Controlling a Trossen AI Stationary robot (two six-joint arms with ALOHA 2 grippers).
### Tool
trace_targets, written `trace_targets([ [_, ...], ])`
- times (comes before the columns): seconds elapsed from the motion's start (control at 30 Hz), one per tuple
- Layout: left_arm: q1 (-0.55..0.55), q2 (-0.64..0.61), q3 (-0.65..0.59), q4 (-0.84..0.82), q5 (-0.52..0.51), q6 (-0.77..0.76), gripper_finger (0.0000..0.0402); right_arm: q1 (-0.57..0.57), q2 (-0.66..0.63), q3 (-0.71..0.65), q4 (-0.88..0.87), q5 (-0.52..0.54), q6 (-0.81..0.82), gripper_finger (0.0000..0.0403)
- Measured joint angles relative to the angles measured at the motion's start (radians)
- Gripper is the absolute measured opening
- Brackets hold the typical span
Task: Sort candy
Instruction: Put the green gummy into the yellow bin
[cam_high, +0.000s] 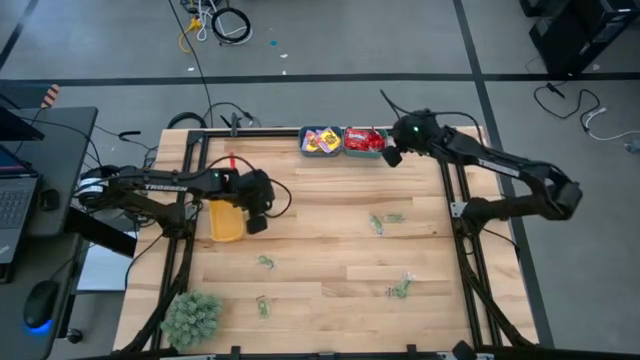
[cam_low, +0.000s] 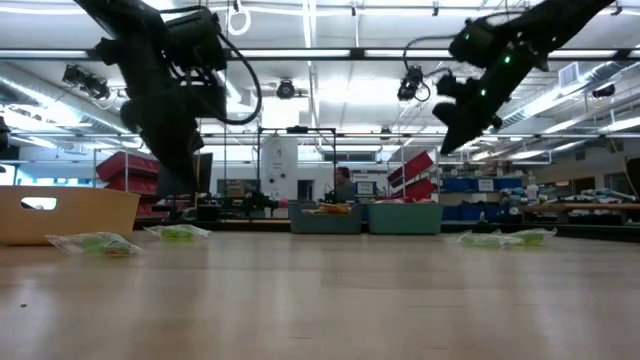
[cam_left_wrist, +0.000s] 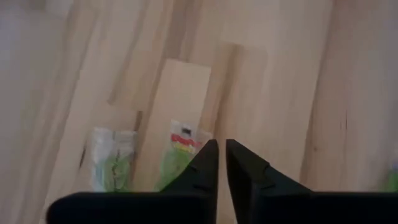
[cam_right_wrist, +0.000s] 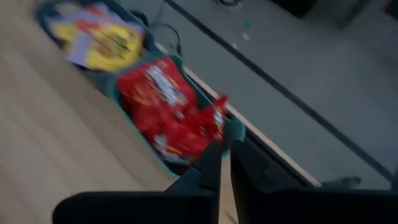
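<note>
Two teal bins stand at the table's far edge: one (cam_high: 320, 140) holds yellow packets (cam_right_wrist: 106, 37), the other (cam_high: 366, 140) holds red packets (cam_right_wrist: 168, 112). Small green candy packets lie flat on the wood at mid-table (cam_high: 378, 222), lower right (cam_high: 400, 288) and lower left (cam_high: 265, 262); two show in the left wrist view (cam_left_wrist: 112, 165) (cam_left_wrist: 177, 152). My right gripper (cam_right_wrist: 224, 158) hangs shut above the red bin's right end (cam_high: 392, 152). My left gripper (cam_left_wrist: 222, 155) is shut with nothing in it, beside the yellow bin (cam_high: 226, 220).
A green fuzzy plant ball (cam_high: 192, 315) sits at the near left corner. The yellow bin stands under the left arm at the left side. Black frame rails (cam_high: 462, 210) run along the table's sides. Bare wood lies between the scattered green packets.
</note>
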Motion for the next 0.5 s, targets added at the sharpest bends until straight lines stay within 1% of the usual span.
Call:
trace_targets([
  [0.1, -0.002, 0.000, 0.000, -0.025, -0.003, 0.021, 0.0064, 0.048, -0.045, 0.000, 0.000, 0.000, 0.008, 0.0028],
  [0.27, -0.002, 0.010, 0.000, -0.021, -0.064, 0.023, 0.0122, 0.109, -0.076, 0.000, -0.001, 0.000, 0.023, 0.0028],
  [0.4, -0.002, 0.063, 0.000, -0.012, -0.072, 0.023, 0.0164, 0.141, -0.075, 0.000, -0.001, 0.000, 0.024, 0.0028],
  [0.5, -0.002, 0.126, 0.000, 0.000, -0.081, 0.023, 0.0188, 0.161, -0.075, 0.000, -0.001, 0.000, 0.031, 0.0028],
])
